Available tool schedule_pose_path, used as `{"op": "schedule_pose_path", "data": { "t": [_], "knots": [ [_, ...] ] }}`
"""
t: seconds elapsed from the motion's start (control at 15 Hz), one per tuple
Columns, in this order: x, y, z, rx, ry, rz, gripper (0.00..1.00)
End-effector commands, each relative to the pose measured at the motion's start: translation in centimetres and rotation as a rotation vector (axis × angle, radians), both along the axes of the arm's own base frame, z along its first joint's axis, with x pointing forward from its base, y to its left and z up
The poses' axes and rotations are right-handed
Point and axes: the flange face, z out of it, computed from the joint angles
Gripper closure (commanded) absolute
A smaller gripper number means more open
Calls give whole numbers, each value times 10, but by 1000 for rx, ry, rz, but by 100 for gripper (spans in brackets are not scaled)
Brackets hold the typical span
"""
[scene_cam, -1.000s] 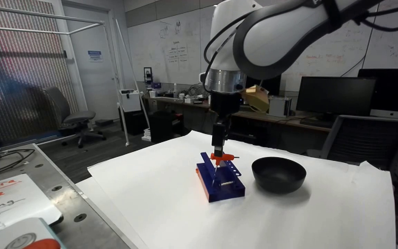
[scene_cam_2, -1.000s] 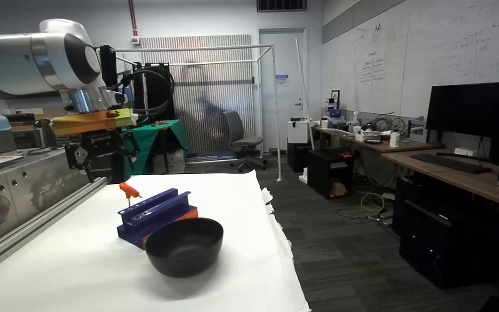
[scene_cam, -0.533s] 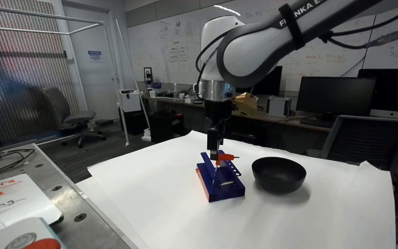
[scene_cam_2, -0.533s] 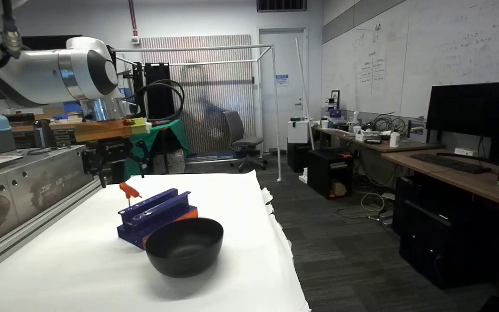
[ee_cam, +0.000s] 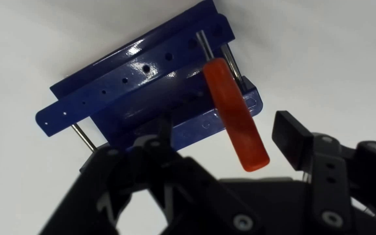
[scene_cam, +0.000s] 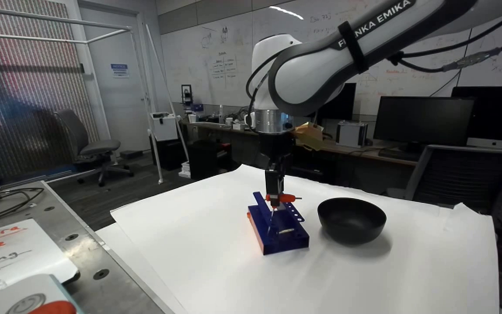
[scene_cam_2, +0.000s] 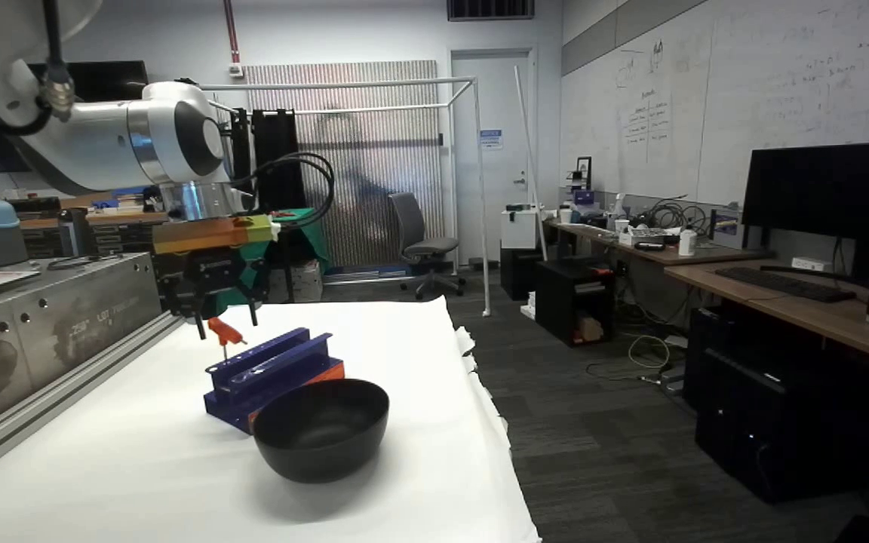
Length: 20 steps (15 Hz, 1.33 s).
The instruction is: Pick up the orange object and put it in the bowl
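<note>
1. Along my arm [scene_cam: 323,76], in an exterior view: white capitals, an "F", then a black strap [scene_cam: 354,48], then "NKA EMIKA".
2. On a sign [scene_cam: 120,70] on the door [scene_cam: 122,100], in both exterior views: "NOTICE"; I cannot read the small lines beneath.
3. On a metal slab [scene_cam_2: 57,332], in an exterior view: "250" and "LOT".
4. On a whiteboard [scene_cam: 246,61] and a paper sheet [scene_cam: 37,255]: handwriting too faint or cut off for me to read.

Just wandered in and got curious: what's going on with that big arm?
A robot arm seems about to pick up an orange-handled tool standing in a blue stand. Its gripper is open, right at the tool, and not yet holding it. The job is to put it in the black bowl beside the stand.
</note>
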Motion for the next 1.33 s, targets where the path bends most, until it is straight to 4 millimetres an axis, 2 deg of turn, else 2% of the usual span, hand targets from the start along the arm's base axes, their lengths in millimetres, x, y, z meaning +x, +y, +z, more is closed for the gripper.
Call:
{"op": "schedule_pose_path", "data": {
  "t": [0.0,0.27,0.4,0.6,0.93,1.07,1.2,1.27],
  "knots": [
    [3,-1,7,27,30,39,54],
    [-5,-1,12,64,62,86,85],
    [-11,-1,19,92,75,117,94],
    [-26,-5,50,116,69,148,90],
    [-64,-25,125,61,-35,37,90],
    [-79,-30,133,-19,-65,-48,90],
    [-92,-42,131,-116,-64,-117,91],
    [-98,-48,124,-157,-61,-157,91]
  ]
}}
